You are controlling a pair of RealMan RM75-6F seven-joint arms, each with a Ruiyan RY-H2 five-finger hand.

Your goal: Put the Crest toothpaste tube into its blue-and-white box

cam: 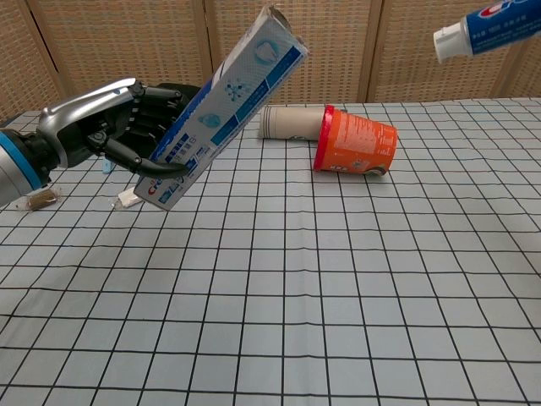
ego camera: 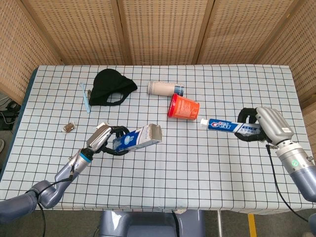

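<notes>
Fingers [cam: 127,156] of the left hand [ego camera: 101,139] are curled around the lower part of the blue-and-white box [ego camera: 136,138], holding it clear of the bench [ego camera: 197,177]; its open end with the flaps points away from them, toward the other arm. In the chest view the box rises at a slant from those fingers, mouth uppermost. Across the gap, the right hand [ego camera: 261,126] has its dark fingers [ego camera: 245,117] wrapped around the tail of the Crest toothpaste tube [ego camera: 228,125], and the white cap end sticks out beyond them, aimed at the box.

Judging by this, both pick-ups are done: each piece is lifted and roughly faces the other. Still to do is the whole insertion. Cap and box mouth are well apart, nothing has entered the box, and the two axes look not yet lined up.

Beyond the gap between the two sets of fingers, an orange cup [ego camera: 183,106] lies on its side, touching nothing held
</notes>
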